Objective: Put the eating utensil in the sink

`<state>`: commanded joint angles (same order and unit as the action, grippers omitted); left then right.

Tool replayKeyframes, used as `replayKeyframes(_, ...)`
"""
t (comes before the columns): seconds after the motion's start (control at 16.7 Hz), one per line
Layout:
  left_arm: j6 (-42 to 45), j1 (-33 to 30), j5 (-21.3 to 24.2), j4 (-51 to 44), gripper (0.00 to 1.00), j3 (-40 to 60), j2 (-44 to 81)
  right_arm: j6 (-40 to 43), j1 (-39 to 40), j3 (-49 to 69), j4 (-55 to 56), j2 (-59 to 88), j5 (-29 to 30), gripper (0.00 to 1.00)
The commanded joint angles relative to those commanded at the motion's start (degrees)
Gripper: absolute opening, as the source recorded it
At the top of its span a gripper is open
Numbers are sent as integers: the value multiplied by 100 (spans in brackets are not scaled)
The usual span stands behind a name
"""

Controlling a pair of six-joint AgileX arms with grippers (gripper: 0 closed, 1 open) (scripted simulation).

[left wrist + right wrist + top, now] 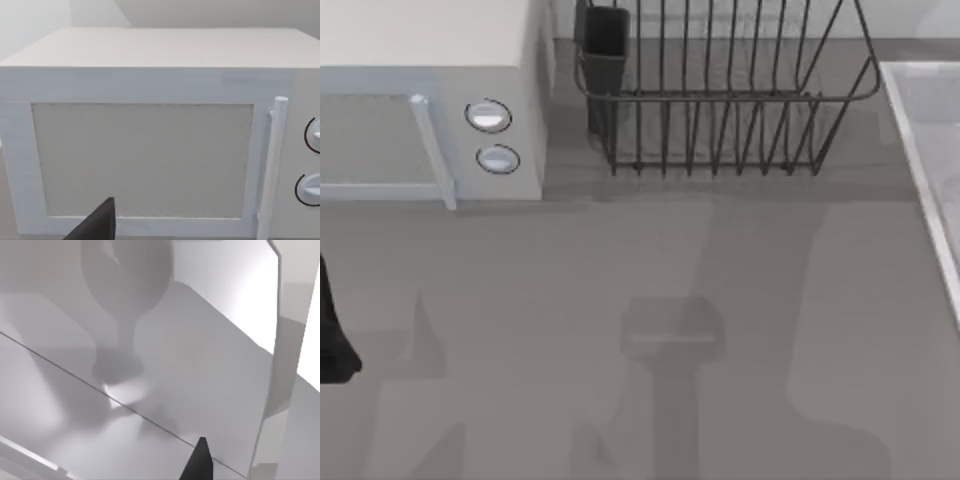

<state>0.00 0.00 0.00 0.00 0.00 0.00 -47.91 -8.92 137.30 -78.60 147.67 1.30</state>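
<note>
The sink [920,130] hugged the worktop's [620,280] right edge; whether either gripper was open, I couldn't tell.

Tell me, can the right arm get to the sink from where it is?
I can't tell. The right wrist view looks onto pale, flat panels, like cabinet fronts, with a dark fingertip over them and no sink to be made out.

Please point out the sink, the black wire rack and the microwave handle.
sink [918,120]: top view, its raised left rim.
black wire rack [720,97]: top view, front top wire.
microwave handle [272,165]: left wrist view, mid-bar.
</note>
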Motion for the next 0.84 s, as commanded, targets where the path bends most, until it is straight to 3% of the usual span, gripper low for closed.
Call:
replayKeyframes(0.48,0,0,0,0,100,0,0,0,0,0,0,0,0,98)
replayKeyframes(0.84,0,0,0,0,100,0,0,0,0,0,0,0,0,100)
